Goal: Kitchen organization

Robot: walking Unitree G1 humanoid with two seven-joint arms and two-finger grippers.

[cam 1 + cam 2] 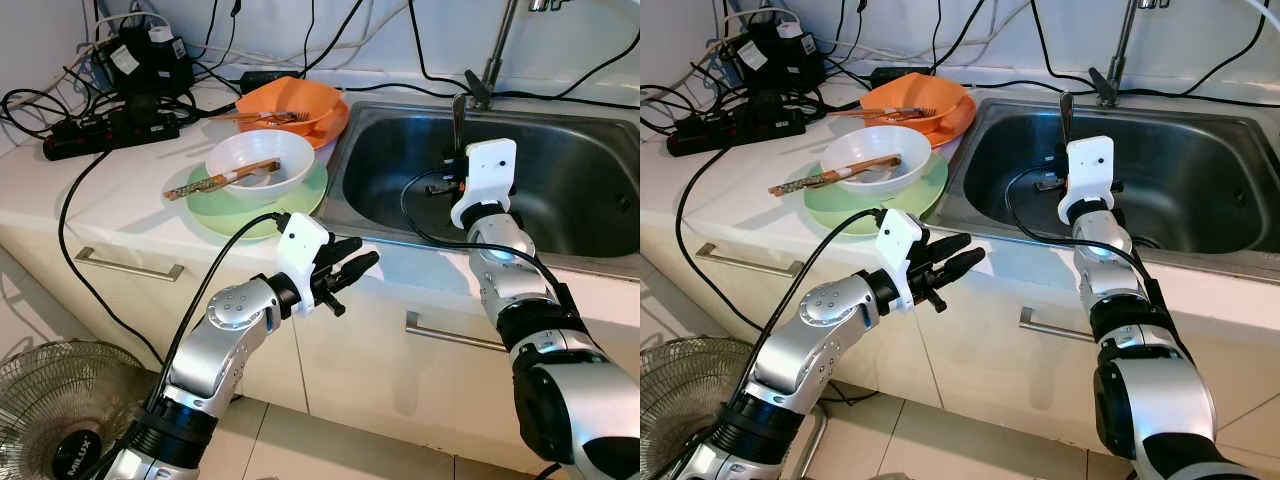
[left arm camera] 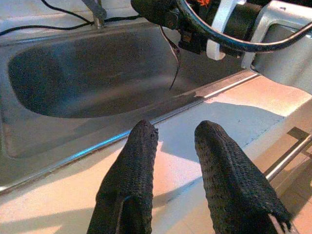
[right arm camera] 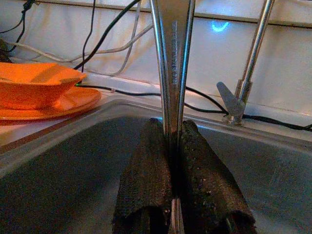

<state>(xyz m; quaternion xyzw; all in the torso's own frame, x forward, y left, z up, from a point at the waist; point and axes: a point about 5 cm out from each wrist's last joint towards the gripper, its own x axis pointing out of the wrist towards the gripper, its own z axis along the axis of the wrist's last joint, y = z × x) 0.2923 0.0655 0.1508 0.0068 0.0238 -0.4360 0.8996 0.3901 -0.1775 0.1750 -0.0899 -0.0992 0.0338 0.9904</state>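
Right hand (image 3: 173, 146) clenched on upright metal utensil handle (image 3: 173, 58) over sink (image 1: 590, 190); left hand (image 1: 345, 270) released beside bench (image 1: 120, 190).

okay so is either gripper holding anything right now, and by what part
The right gripper pinches a metal utensil by its handle, over the sink. The left gripper is open, holding nothing.

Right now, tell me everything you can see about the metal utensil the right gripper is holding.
The utensil is a slim, shiny metal piece that looks like stainless steel; only its long flat handle and thin, curved lower end show, so its type is unclear. It stands upright over the sink, pinched between the black fingers of the right gripper, which are shut on it. Nothing else touches it, and its handle tip points straight up.
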